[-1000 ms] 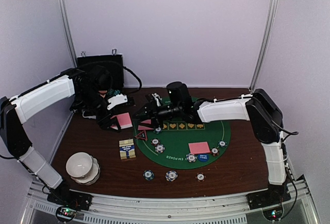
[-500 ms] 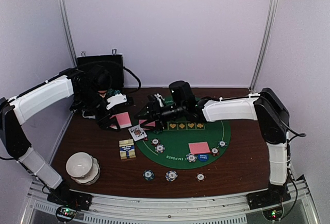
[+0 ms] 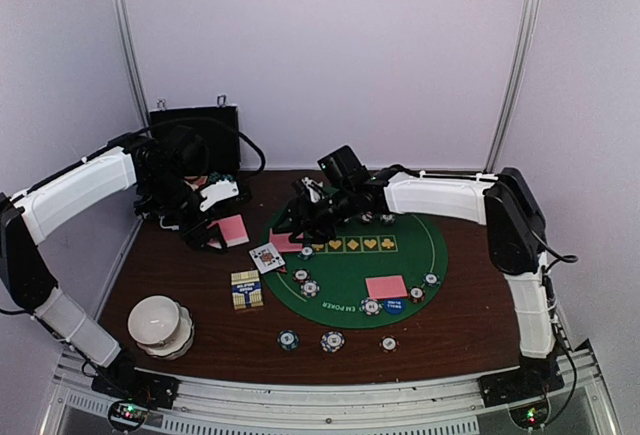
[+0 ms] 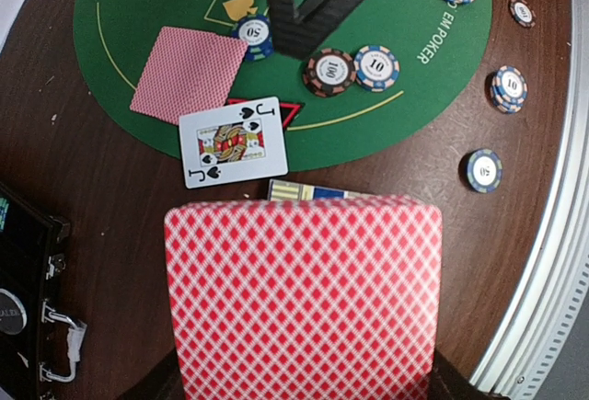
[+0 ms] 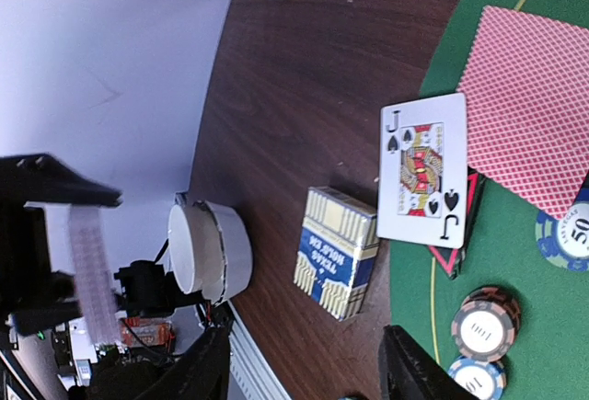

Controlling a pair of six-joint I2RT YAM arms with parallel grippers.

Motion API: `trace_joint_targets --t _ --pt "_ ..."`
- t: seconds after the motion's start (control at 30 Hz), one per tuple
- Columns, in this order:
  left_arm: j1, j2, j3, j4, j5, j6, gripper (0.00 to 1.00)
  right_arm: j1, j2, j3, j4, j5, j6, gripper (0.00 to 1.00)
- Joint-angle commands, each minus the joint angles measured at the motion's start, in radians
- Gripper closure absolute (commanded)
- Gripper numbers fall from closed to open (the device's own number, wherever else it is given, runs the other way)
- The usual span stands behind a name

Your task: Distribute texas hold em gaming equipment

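My left gripper (image 3: 213, 238) is shut on a stack of pink-backed playing cards (image 3: 233, 229) that fills the bottom of the left wrist view (image 4: 304, 294) and hides its jaws. My right gripper (image 3: 290, 223) hangs open and empty (image 5: 308, 374) above the mat's left edge. A face-up jack of spades (image 3: 265, 257) (image 4: 233, 141) (image 5: 423, 168) lies there, partly over the red-black triangle marker (image 5: 458, 251). Pink-backed cards (image 3: 385, 286) (image 4: 189, 74) lie on the green mat (image 3: 410, 255). Striped poker chips (image 3: 310, 287) (image 4: 331, 71) (image 5: 484, 324) and a blue button (image 3: 393, 305) lie near its front rim.
A blue and cream card box (image 3: 246, 289) (image 5: 338, 264) lies left of the mat. The white bowl stack (image 3: 160, 325) stands at the front left. The black case (image 3: 195, 140) stands open at the back left. More chips (image 3: 332, 340) lie on the wood before the mat.
The jack of spades has landed face up at the mat's left edge, over the triangle marker. My right gripper opened and sank a little. The left gripper shifted slightly back with its cards.
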Motion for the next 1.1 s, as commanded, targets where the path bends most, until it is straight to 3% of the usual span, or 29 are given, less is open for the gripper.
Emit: trace_joint_targets --t 0.0,0.5,1.07 --pt "0.016 -0.05 -0.009 0.014 0.003 0.014 1.0 -0.005 0.125 0.11 -0.162 0.05 -0.085 0.46" --pt "0.022 -0.052 -0.014 0.008 0.023 0.016 1.0 -0.024 0.299 0.248 -0.176 0.012 -0.069 0.54" --pt "0.022 -0.056 -0.018 0.008 0.019 0.015 1.0 -0.024 0.376 0.303 -0.098 -0.068 0.008 0.63"
